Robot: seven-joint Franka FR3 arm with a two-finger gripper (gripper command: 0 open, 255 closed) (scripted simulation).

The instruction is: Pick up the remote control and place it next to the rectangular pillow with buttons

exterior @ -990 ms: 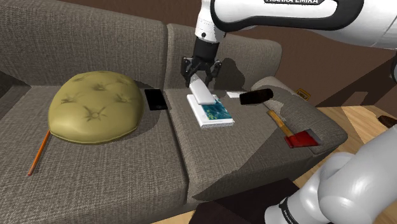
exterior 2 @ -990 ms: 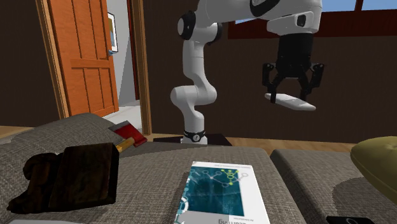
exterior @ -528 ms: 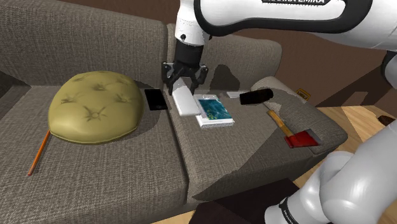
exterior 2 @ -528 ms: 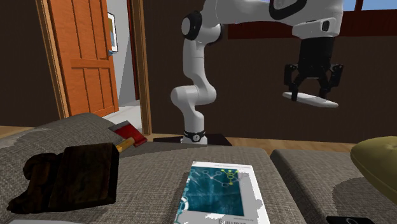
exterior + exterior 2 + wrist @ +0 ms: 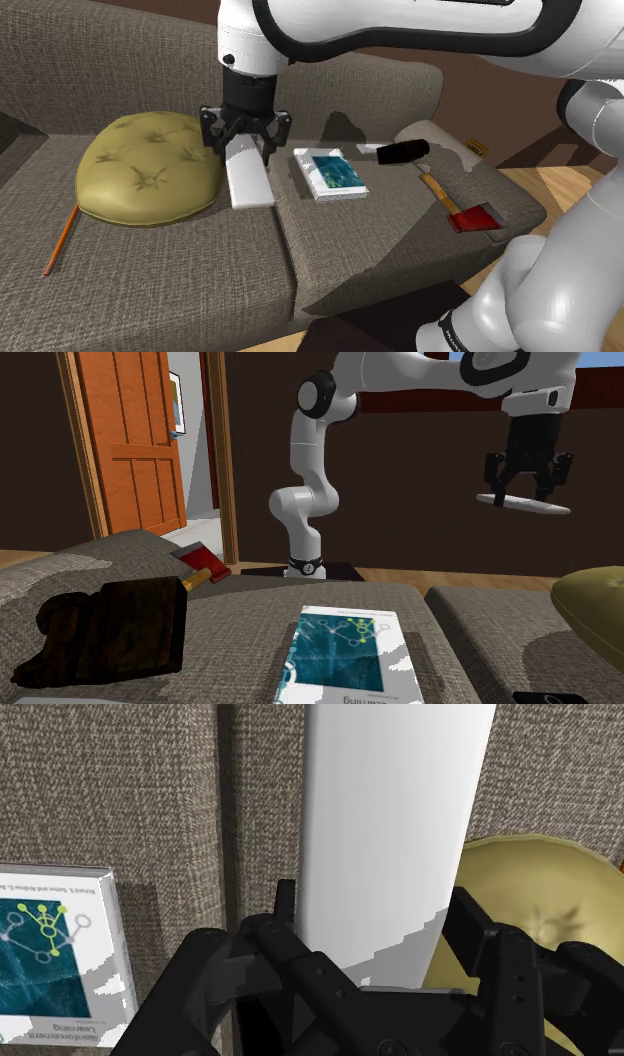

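In the shoulder view, working from the left, a pencil [image 5: 60,238] lies on the sofa [image 5: 400,250] on the side of the pillow [image 5: 148,166] away from the arm. The pillow is olive, tufted with buttons, and rests flat on the sofa.

Just beside the pillow's right edge in that view, the hand [image 5: 246,148] hangs above the sofa. Its two fingers are closed across the width of the remote control [image 5: 250,182], which is drawn plain white. The remote control is raised clear of the sofa.

Its long axis runs along the pillow's edge, from the sofa back toward the front. The pillow lies to one side of the fingers, not ahead of them. We judge that the coming move is a plain descent with no wrist turn. The remote control would then land parallel to the pillow, close beside it. Its nearer long edge may catch the pillow's rim.

Farther from the pillow on the same side, a book [image 5: 333,172] lies flat.
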